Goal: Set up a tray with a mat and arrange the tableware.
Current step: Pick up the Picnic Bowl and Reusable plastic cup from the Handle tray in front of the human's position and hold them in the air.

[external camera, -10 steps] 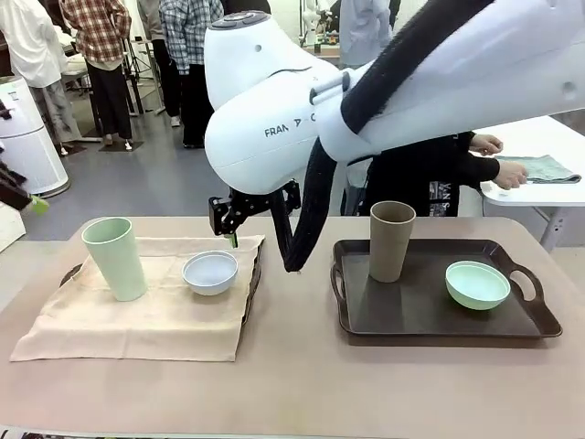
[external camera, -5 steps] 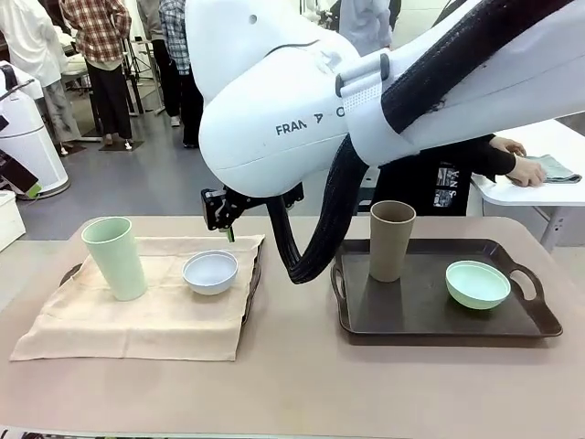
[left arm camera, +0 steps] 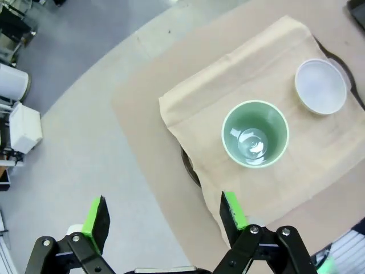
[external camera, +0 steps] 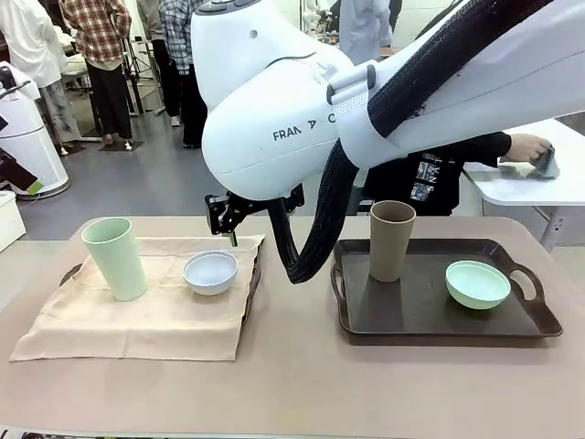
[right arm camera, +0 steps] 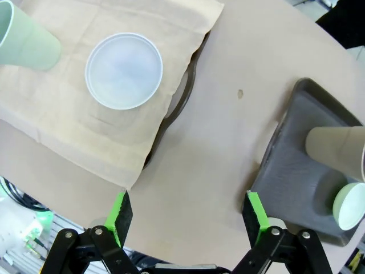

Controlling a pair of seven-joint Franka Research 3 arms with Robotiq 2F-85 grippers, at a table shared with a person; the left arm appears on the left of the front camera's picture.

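Hovering with its jaws spread as wide as they go and nothing between them, the right gripper (right arm camera: 188, 208) hangs above the bare table (right arm camera: 228, 142) in the gap between two trays, touching nothing. The left gripper (left arm camera: 164, 211) is equally wide open and empty, held high near the table's left edge.

Closest to the right gripper, a white bowl (right arm camera: 124, 70) sits on a beige mat (external camera: 137, 320). The mat is draped over the left tray (right arm camera: 185, 91), whose dark rim peeks out from under the cloth. A pale green cup (external camera: 114, 258) stands upright on the same mat, to the left of the bowl.

Further right, a dark brown tray (external camera: 430, 311) has no mat. It holds a taupe-brown cup (external camera: 391, 240), upright, and a mint green bowl (external camera: 477, 283), set apart from each other.

At a separate table beyond, a person's hand (external camera: 528, 146) lifts a bunched grey-green cloth (external camera: 547, 163).

The left setting looks finished. The right tray has its tableware but a bare floor, so a mat there is probably what remains.
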